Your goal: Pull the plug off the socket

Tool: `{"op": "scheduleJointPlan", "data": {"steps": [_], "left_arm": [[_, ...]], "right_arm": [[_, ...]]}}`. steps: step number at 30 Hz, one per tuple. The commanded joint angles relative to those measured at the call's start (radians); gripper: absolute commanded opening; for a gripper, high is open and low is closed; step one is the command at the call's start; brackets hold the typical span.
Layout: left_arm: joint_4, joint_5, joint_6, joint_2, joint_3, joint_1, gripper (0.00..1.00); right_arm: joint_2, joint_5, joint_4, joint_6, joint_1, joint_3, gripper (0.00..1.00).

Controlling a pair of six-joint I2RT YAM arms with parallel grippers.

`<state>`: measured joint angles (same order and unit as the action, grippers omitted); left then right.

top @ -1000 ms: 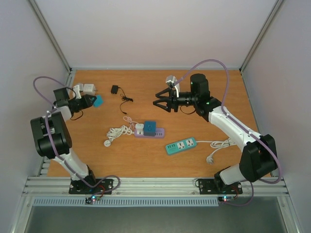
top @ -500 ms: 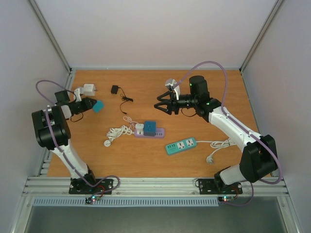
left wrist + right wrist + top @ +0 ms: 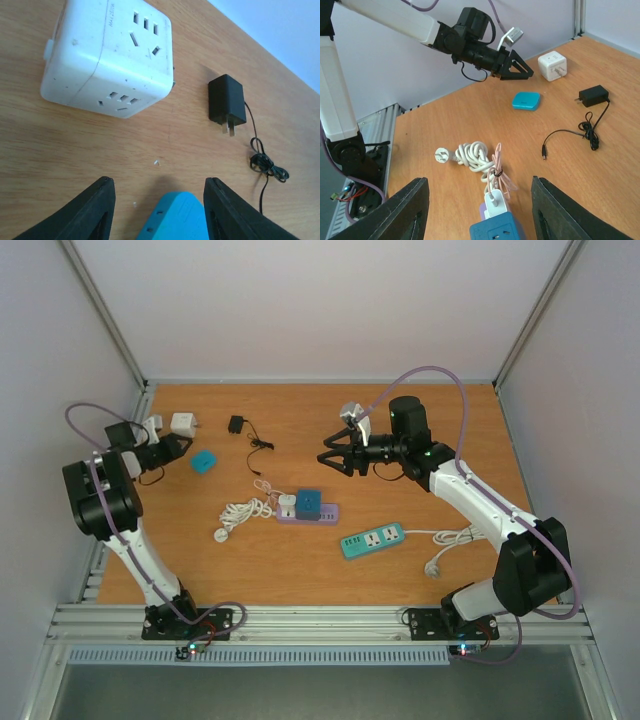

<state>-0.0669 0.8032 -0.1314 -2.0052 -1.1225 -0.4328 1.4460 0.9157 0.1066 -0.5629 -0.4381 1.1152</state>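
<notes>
Well, in the top external view the change is on my left side. A second ago the left gripper point(image 3: 178, 448) carried the teal adapter plug point(image 3: 204, 461) away from the white cube socket point(image 3: 182, 424). Now that plug lies flat on the bench point(image 3: 420, 420), just beside the fingertips and apart from the cube. I judge that pull finished and the plug released. My right gripper point(image 3: 326, 455) has barely shifted; it hovers open and empty, beyond the purple power strip point(image 3: 328, 512). A white plug point(image 3: 287, 505) and a blue cube adapter point(image 3: 308, 503) sit in that strip, so there may be more to pull.

From the left wrist, the fingers stand parted with nothing pinched. The teal plug's corner shows low between them, resting on the wood. The cube socket is upper left, with nothing plugged into the faces I can see, and a black charger point(image 3: 227, 102) lies to its right.

From the right wrist, that gripper is spread wide and holds nothing. The white plug sits below and between its fingers, seated in the purple strip. Across the bench I see the left gripper open above the teal plug.
</notes>
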Motion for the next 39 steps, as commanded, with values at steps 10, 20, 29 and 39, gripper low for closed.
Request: {"op": "scheduleJointPlan", "data": {"steps": [10, 20, 29, 39], "left_arm": [[0.294, -0.064, 0.482, 0.269, 0.048, -0.007, 0.7], [0.682, 0.066, 0.975, 0.481, 0.044, 0.11, 0.88], [0.927, 0.112, 1.348, 0.524, 0.044, 0.336, 0.87], [0.858, 0.052, 1.406, 0.469, 0.023, 0.554, 0.87]], "right_arm": [[0.022, -0.006, 0.066, -0.144, 0.001, -0.025, 0.62], [0.024, -0.015, 0.092, -0.367, 0.001, -0.141, 0.74], [0.098, 0.002, 0.187, -0.573, -0.004, -0.135, 0.93], [0.21, -0.042, 0.139, -0.634, -0.062, -0.104, 0.95]]}}
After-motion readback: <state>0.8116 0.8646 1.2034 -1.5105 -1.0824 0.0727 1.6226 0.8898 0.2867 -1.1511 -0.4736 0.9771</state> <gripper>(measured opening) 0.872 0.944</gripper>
